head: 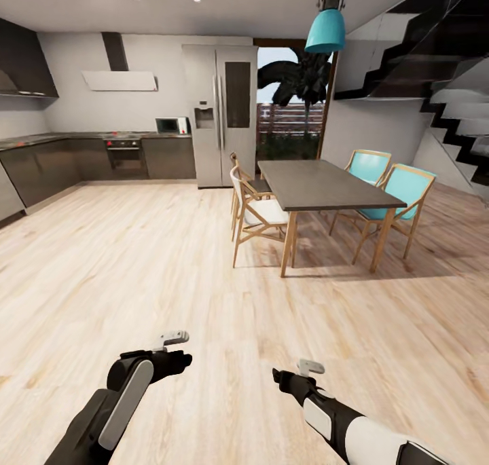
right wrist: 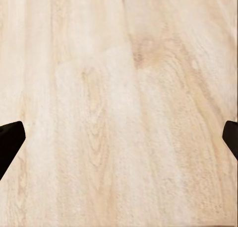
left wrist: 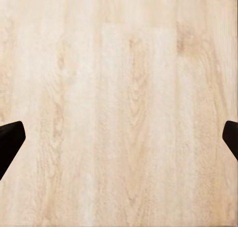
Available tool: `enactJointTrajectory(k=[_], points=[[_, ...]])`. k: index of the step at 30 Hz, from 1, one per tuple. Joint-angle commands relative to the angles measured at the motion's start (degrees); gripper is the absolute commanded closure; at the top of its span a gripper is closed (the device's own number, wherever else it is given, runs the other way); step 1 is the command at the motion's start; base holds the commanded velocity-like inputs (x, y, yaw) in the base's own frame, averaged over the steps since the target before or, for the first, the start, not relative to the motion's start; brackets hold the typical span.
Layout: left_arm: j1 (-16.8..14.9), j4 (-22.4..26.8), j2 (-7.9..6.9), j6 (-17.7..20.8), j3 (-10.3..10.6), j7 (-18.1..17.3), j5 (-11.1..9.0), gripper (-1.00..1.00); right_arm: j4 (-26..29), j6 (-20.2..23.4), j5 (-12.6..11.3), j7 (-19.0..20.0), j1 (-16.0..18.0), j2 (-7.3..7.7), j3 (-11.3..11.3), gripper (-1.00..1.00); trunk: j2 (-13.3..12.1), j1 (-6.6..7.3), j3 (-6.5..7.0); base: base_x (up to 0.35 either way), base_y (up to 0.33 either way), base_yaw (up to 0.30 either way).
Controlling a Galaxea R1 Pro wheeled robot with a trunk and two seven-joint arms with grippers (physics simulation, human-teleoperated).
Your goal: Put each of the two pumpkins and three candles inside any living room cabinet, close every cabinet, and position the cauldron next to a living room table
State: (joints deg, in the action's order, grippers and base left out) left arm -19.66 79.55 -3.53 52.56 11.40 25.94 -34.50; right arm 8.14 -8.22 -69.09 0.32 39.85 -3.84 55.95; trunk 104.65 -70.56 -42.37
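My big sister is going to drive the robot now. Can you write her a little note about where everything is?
Left pincer: open, holding nothing, over bare wood floor.
Right pincer: open, holding nothing, over the same floor.
Ahead: dark dining table with teal chairs, fridge and kitchen behind.
The job's things are not in sight here, so what is done cannot be told. Drive on to find the living room.

The head camera looks forward and slightly down from standing height over a pale wood floor point(head: 170, 268) toward a far kitchen and dining table point(head: 319, 183). Each wrist camera faces straight down, close above those same floorboards point(left wrist: 124, 113) point(right wrist: 124, 113).
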Motion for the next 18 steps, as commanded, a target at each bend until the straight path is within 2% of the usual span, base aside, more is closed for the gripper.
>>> enactJointTrajectory(k=[1, 18], points=[[0.0, 0.1, -0.07, 0.1, 0.1, 0.6, -0.6, -1.0, -0.1, -0.2, -0.6, 0.0, 0.1, -0.02, 0.5, -1.0, 0.0, 0.01, -0.03, 0.002, 0.0, -0.292], [0.0, 0.1, 0.0, 0.1, 0.1, 0.6, -0.8, -1.0, -0.1, -0.2, -0.6, 0.0, 0.1, -0.02, 0.5, -1.0, 0.0, 0.01, 0.45, 0.0, 0.0, -0.291]])
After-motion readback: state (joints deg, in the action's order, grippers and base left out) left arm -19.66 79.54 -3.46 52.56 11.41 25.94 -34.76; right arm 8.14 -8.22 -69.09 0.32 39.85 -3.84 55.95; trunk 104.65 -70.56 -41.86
